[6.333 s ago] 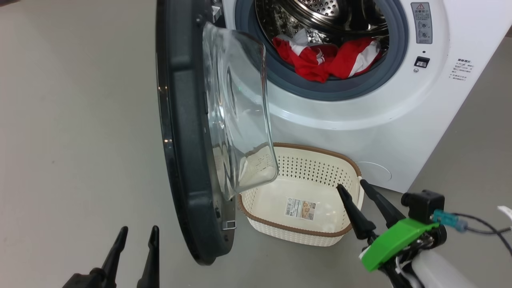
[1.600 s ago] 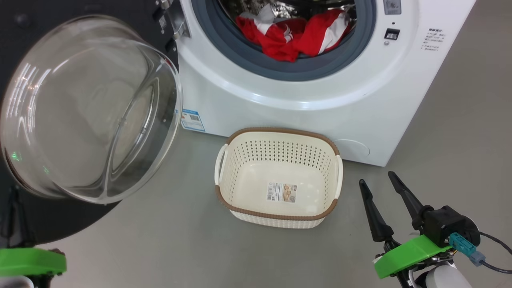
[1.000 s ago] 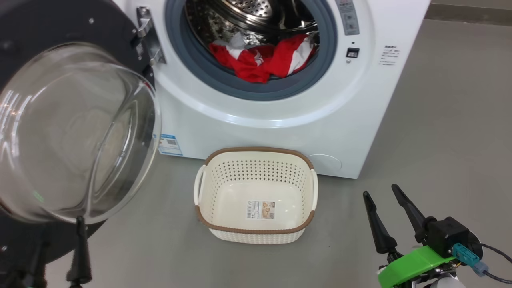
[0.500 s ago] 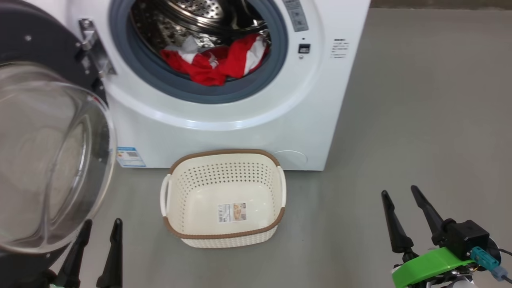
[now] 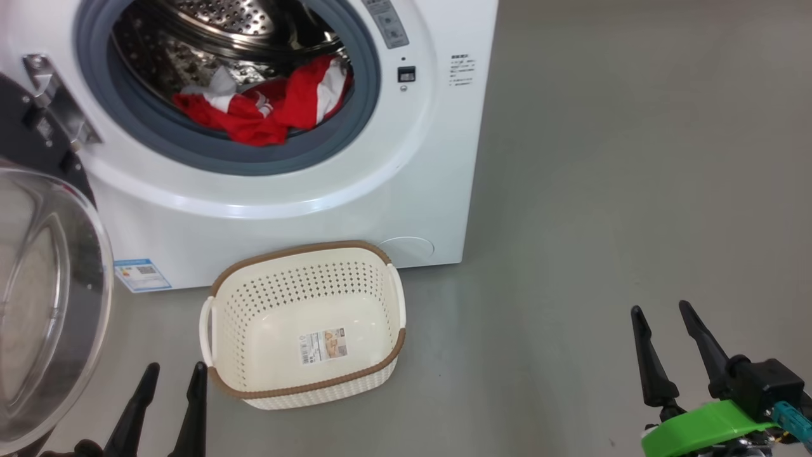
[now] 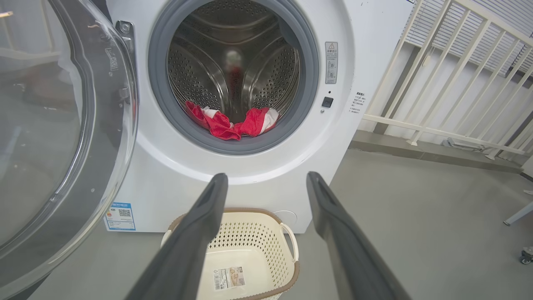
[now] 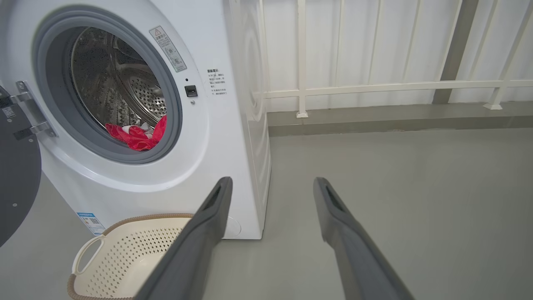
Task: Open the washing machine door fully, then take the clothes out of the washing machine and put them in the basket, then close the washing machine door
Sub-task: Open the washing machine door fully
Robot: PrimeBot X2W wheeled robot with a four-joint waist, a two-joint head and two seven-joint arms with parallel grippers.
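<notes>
The white washing machine [image 5: 406,184] stands at the upper left, and its door [image 5: 44,298] is swung wide open at the left edge, glass bowl facing me. Red and white clothes [image 5: 266,105] lie at the front of the steel drum [image 6: 233,79], also the clothes [image 6: 231,123] in the left wrist view. The cream basket [image 5: 235,304] sits empty on the floor before the machine. My left gripper [image 5: 171,377] is open at the lower left, just left of the basket. My right gripper [image 5: 663,317] is open over bare floor, far right of the basket.
Grey floor [image 5: 602,190] stretches to the right of the machine. A white railing [image 7: 374,87] on a raised kerb runs behind it, with the railing [image 6: 449,83] also in the left wrist view. A blue sticker [image 5: 143,274] marks the machine's lower left corner.
The head camera has swung right, so the machine, door and basket sit further left in the picture. The door went from half open to fully open. Both grippers stay open and empty.
</notes>
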